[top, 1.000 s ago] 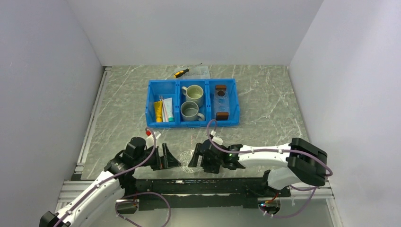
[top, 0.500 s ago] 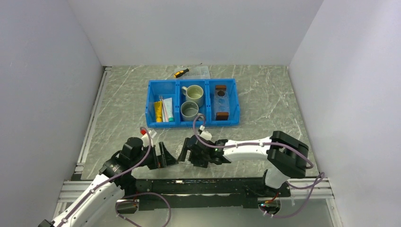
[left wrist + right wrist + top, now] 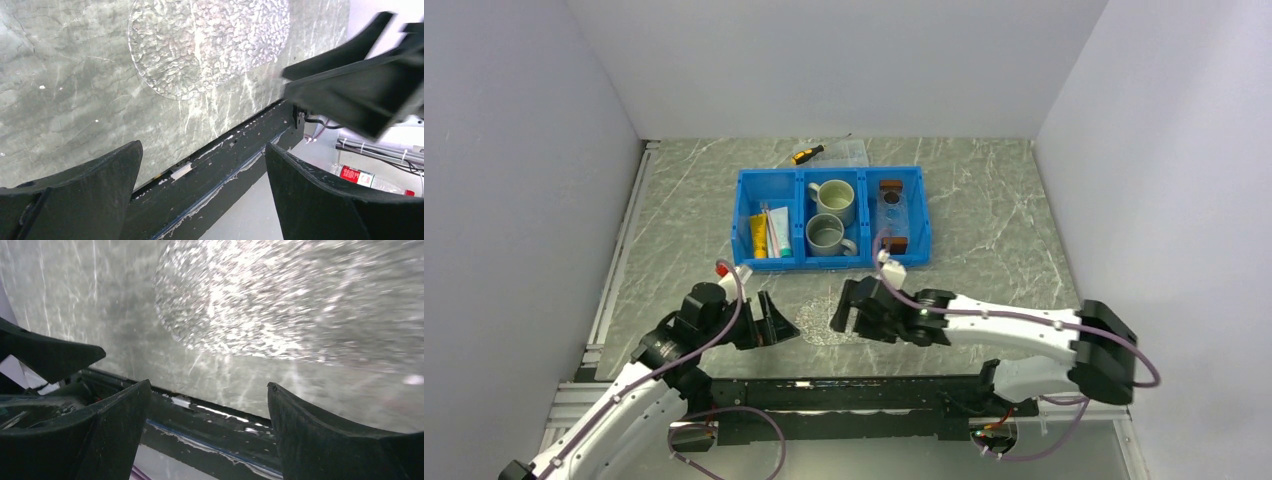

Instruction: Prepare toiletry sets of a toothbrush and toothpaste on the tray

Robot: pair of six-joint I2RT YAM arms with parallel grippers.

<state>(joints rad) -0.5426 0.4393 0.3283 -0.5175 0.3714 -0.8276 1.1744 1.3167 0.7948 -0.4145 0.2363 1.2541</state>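
Note:
The clear tray [image 3: 890, 215] with brown block handles lies in the right compartment of the blue bin [image 3: 924, 215]. The pale toothpaste [image 3: 778, 232] and the thin toothbrush [image 3: 768, 222] lie in the bin's left compartment beside a yellow tube [image 3: 758, 237]. My left gripper [image 3: 776, 320] is open and empty, low over the table's near edge; the left wrist view [image 3: 202, 170] shows nothing between its fingers. My right gripper [image 3: 845, 312] is open and empty, facing the left one; the right wrist view [image 3: 207, 405] shows the same.
An oblong, clear, textured mat [image 3: 823, 322] lies flat between the grippers, also in the left wrist view [image 3: 210, 45] and the right wrist view [image 3: 300, 300]. Two mugs [image 3: 829, 218] stand in the bin's middle compartment. A yellow-and-black screwdriver [image 3: 807, 153] and a clear box [image 3: 850, 152] lie behind the bin.
My right arm swung left and back again, ending a little farther from the near edge. My left gripper shifted slightly. Both stayed open and empty.

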